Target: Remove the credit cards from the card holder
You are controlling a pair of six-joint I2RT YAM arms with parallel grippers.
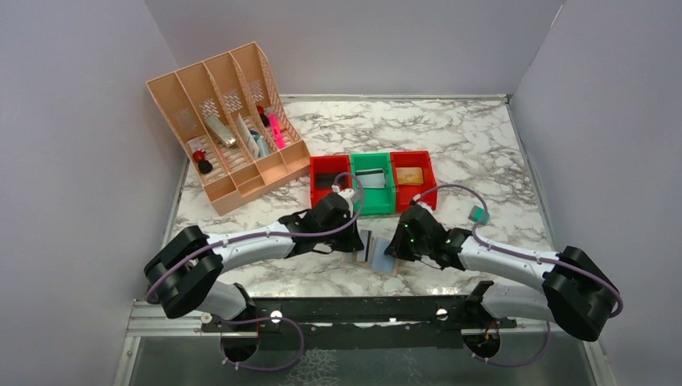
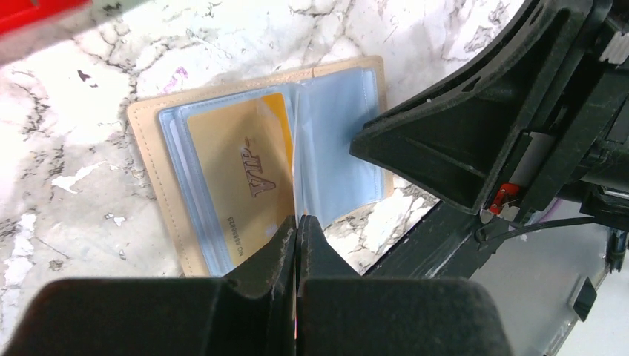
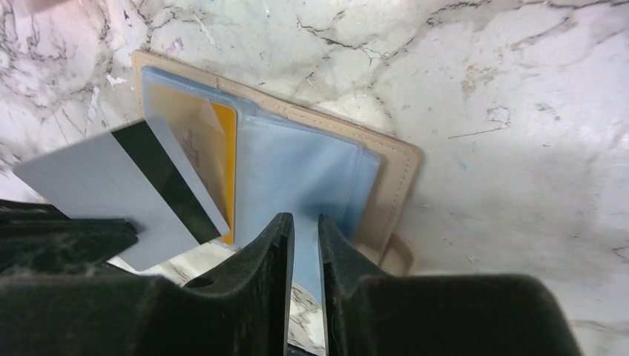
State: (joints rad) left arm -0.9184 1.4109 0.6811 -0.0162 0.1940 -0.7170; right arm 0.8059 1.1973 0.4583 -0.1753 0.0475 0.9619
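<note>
A grey card (image 3: pixel 96 185) is clamped in the left pincer (image 2: pixel 297 230), just above the card holder (image 3: pixel 386 170). That holder is pinned by the nearly closed right pincer (image 3: pixel 304 222).

- The card holder (image 1: pixel 384 262) (image 2: pixel 334 148) lay open and flat on the marble, with a tan stitched cover and pale blue clear sleeves.
- A gold card (image 2: pixel 237 178) (image 3: pixel 222 141) sat in the left-hand sleeve, lettering up.
- A grey card (image 3: pixel 111 185) with a black stripe was out of the sleeves, tilted over the gold card.
</note>
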